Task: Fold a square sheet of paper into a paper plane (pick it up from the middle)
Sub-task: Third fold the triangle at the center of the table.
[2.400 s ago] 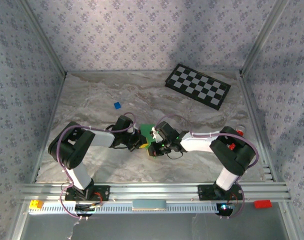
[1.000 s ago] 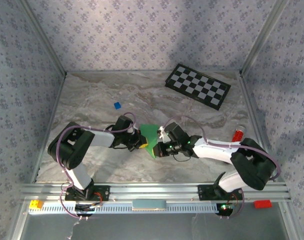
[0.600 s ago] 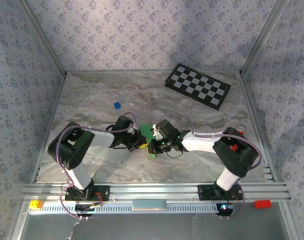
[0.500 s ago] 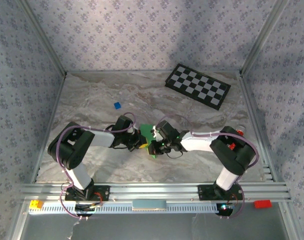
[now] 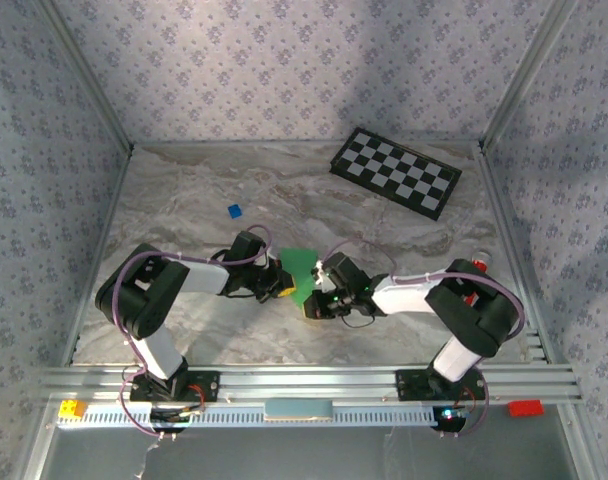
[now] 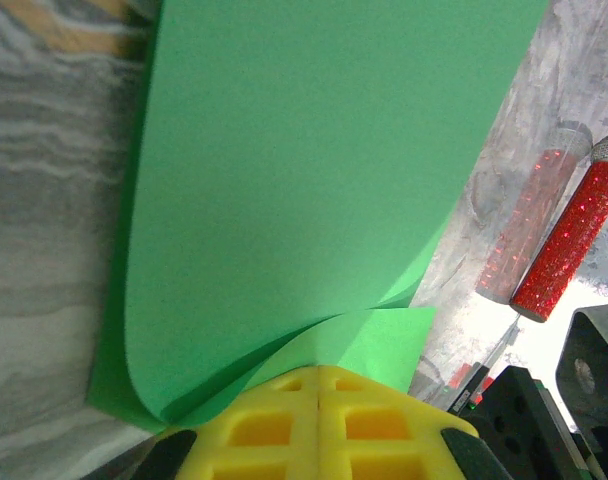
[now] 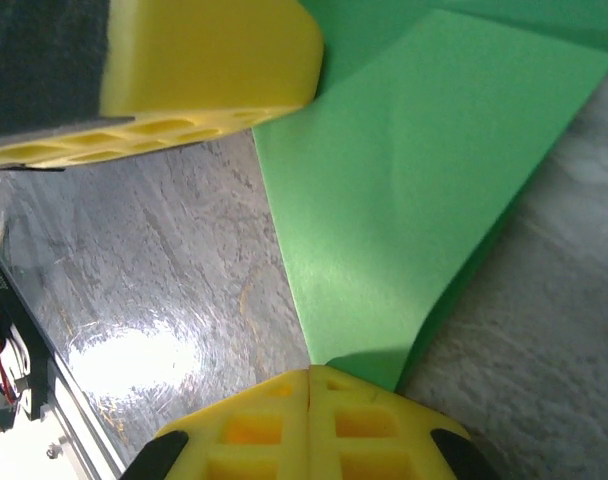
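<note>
The square sheet of paper (image 5: 302,266) is bright green and lies partly folded on the marble table between my two arms. In the left wrist view one flap of the paper (image 6: 314,180) curls upward above a flat lower layer. My left gripper (image 5: 281,283) (image 6: 318,372) is shut, its yellow tips resting on the sheet's left edge. My right gripper (image 5: 313,305) (image 7: 309,372) is shut too, its tips set on the pointed near corner of the paper (image 7: 404,190). The left arm's yellow finger (image 7: 184,60) shows beside the sheet.
A black-and-white checkerboard (image 5: 396,171) lies at the back right and a tiny blue block (image 5: 234,211) at the left middle. A red glitter tube (image 5: 478,264) (image 6: 569,240) stands near the right arm. A red block (image 5: 525,407) and a yellow block (image 5: 72,408) sit on the front rail.
The right gripper swept right, back over the paper, then slid toward the near corner, uncovering more green. The left gripper stayed put.
</note>
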Action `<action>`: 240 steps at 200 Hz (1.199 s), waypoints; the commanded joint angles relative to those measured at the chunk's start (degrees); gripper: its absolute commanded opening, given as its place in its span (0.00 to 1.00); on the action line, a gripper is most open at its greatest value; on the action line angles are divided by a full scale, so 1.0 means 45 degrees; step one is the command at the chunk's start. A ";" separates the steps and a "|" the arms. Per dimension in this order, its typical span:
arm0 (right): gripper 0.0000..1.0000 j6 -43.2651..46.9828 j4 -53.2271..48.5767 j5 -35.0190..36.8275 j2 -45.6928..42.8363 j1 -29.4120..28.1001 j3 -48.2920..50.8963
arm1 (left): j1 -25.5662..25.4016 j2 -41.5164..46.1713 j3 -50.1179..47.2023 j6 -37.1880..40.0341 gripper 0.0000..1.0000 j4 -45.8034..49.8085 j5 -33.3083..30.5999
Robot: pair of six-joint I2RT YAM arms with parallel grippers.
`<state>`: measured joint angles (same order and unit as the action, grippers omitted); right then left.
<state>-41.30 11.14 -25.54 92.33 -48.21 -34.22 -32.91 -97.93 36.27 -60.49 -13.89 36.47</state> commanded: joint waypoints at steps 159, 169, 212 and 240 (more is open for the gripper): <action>0.05 -0.0119 -0.2466 0.0013 0.0802 0.0197 -0.2651 | 0.0228 -0.0109 -0.0221 0.0200 0.00 0.1427 -0.0766; 0.05 -0.0194 -0.2438 0.0031 0.0877 0.0191 -0.2528 | 0.0227 -0.0108 -0.0201 0.0219 0.00 0.1447 -0.0761; 0.04 -0.0478 -0.2018 0.0042 0.1018 0.0309 -0.1618 | 0.0227 0.0017 -0.0190 0.0229 0.00 0.1339 -0.0668; 0.02 -0.0689 -0.1738 -0.0056 0.1195 0.0278 -0.1193 | 0.0238 0.0347 0.0011 0.0436 0.00 0.1314 -0.0522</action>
<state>-42.72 3.09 -25.56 96.12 -46.96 -41.56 -32.32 -97.38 36.27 -60.45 -13.04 36.18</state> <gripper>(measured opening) 0.053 0.044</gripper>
